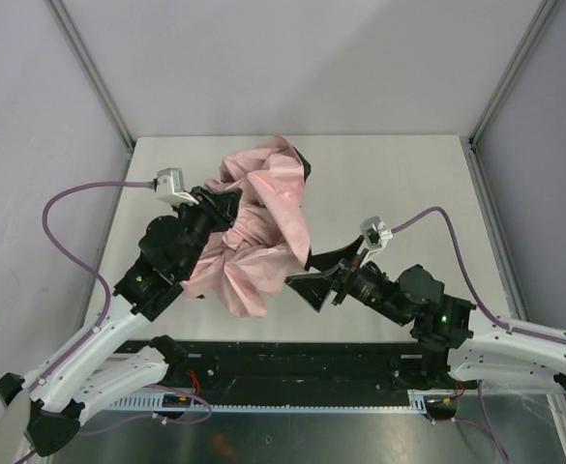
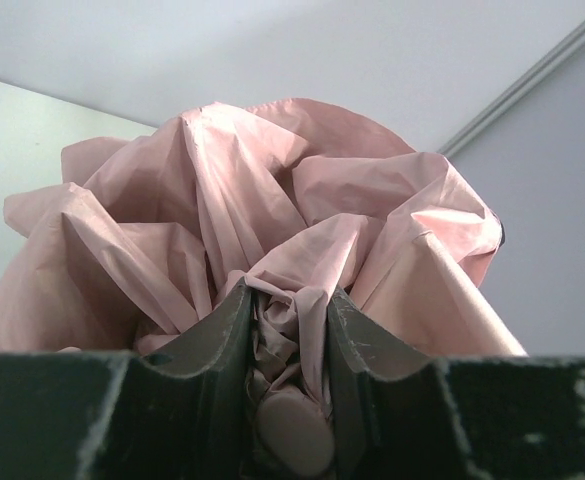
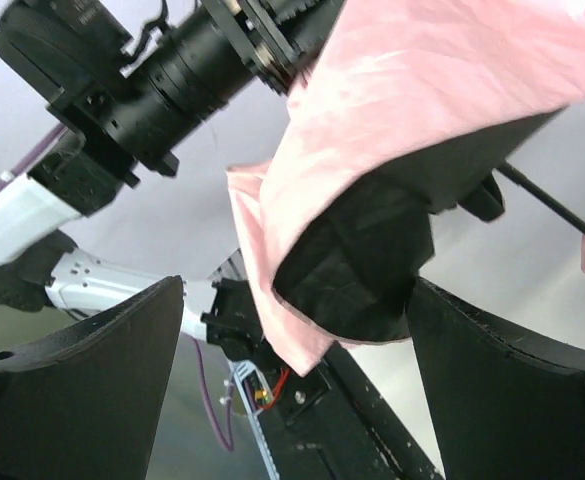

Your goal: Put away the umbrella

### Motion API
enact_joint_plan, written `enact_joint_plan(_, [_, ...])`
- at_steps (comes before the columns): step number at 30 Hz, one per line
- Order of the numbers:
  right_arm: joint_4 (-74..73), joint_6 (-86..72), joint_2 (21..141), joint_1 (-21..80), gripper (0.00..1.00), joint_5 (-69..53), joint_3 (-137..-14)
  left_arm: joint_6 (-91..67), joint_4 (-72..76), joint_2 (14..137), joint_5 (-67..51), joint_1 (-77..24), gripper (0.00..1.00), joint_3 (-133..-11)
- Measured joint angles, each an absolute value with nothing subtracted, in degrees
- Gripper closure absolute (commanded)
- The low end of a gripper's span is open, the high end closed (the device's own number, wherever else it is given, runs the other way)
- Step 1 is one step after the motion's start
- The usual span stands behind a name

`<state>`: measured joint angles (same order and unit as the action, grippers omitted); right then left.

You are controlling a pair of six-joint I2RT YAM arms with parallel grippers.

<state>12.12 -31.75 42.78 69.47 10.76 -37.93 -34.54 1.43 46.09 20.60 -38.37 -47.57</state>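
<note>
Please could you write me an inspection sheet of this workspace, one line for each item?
Surface: white table, no marks seen.
Job's things: pale pink fabric folding umbrella, collapsed, crumpled, not yet bundled.
Clutter: nothing seen.
Hands: left hand shut on the umbrella's fabric; right hand open, with loose fabric hanging by it.
Cables: purple cables loop from both wrists, apart from the umbrella.
Surroundings: grey wall panels with metal posts.

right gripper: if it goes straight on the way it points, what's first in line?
The umbrella: its drooping fold hangs right between the open fingers of the right gripper. Probably close, though depth is hard to judge.
</note>
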Motion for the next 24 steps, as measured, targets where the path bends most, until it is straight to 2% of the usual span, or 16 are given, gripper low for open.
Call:
enact_joint_plan(3, [12.2, -29.6, 45.4, 73.3, 0.07, 17.0, -41.4, -33.5, 1.0, 46.1, 22.3, -38.4, 1.00, -47.5])
enact_joint_plan(5, [12.1, -28.6, 47.1, 74.3, 0.18, 20.8, -42.8, -32.9, 1.0, 46.1, 23.0, -38.3, 1.00, -47.5])
enact_joint_plan(7, [11.7, -27.7, 49.6, 74.7, 0.41, 24.3, -44.4, -32.9, 1.1, 45.9, 23.5, -38.3, 1.00, -47.2])
enact_joint_plan(10, [10.4, -26.3, 53.5, 74.8, 0.83, 28.7, -46.7, -33.1, 0.9, 45.1, 23.9, -38.3, 1.00, -46.1])
enact_joint_plan(11, [9.9, -26.0, 54.4, 74.8, 0.92, 29.9, -47.3, -33.2, 0.7, 44.9, 23.9, -38.3, 1.00, -45.9])
enact_joint_plan(12, [9.2, -25.9, 54.9, 74.9, 0.96, 30.8, -47.7, -33.3, 0.5, 44.8, 24.0, -38.3, 1.00, -45.7])
enact_joint_plan(15, [7.9, -25.9, 54.8, 74.9, 0.99, 30.7, -47.9, -33.7, 0.3, 44.7, 24.6, -38.3, 1.00, -45.7])
enact_joint_plan(17, [8.2, -25.8, 54.4, 74.3, 1.00, 26.0, -47.9, -34.5, 0.3, 44.6, 25.4, -38.3, 1.00, -45.7])
enact_joint_plan(20, [11.7, -27.3, 54.2, 72.1, 1.00, 11.4, -47.9, -35.9, 0.3, 44.6, 25.7, -38.2, 1.00, -45.7])
enact_joint_plan(24, [22.9, -36.7, 57.1, 66.3, 1.00, -12.0, -47.9, -39.3, 0.4, 44.6, 23.9, -37.5, 1.00, -45.7])
